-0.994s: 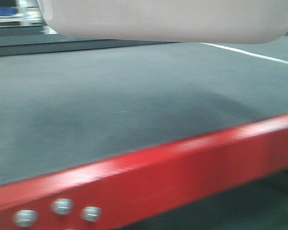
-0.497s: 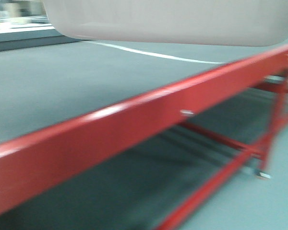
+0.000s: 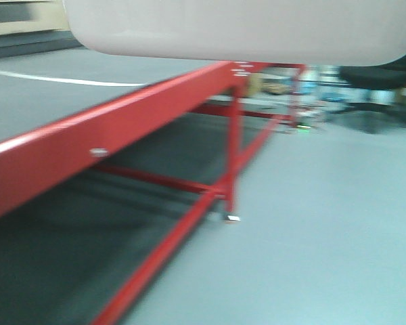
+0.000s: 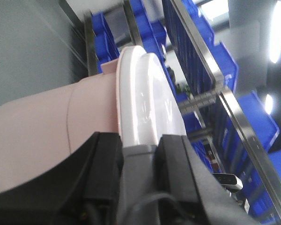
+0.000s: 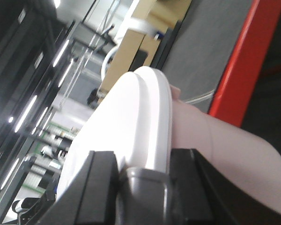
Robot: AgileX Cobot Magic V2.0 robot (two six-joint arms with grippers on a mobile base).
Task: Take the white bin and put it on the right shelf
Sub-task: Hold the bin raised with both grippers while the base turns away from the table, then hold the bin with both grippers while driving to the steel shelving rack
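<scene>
**Item: white bin** (image 3: pixel 243 30). Large whitish-pink tub with rounded corners, held off the ground and filling the top of the front view. I carry it by both ends.

**Rim and wall** (image 4: pixel 145 98). Glossy white, curved, part of the tub itself in both wrist views. The rim is grey with shade at the bottom centre of the left wrist view, and likewise at the other end (image 5: pixel 145 192).

**Left hand** (image 4: pixel 139 154). Black fingers clamped either side of the shaded rim.

**Right hand** (image 5: pixel 145 180). Clamped likewise on the rim at its end.

**Handling, my estimate.**
- The walls are thin moulded plastic, stiff enough to keep their shape but likely to flex under a squeeze.
- The outer wall is slick and I would not trust a grip on it.
- I cannot see the contents, so the weight is unknown. I treat it as loaded.
- The rim is the proper hold.
- I keep both arms level and moving as one.

**Surroundings.**
- Red-framed bench (image 3: pixel 88 145) with a grey top, running from lower left under the bin.
- Bare grey floor (image 3: pixel 325 237) at lower right.
- Steel racking (image 4: pixel 215 70) stocked with blue bins (image 4: pixel 257 117), in the upper right of the left wrist view. I cannot tell whether the target shelf is part of it.
</scene>
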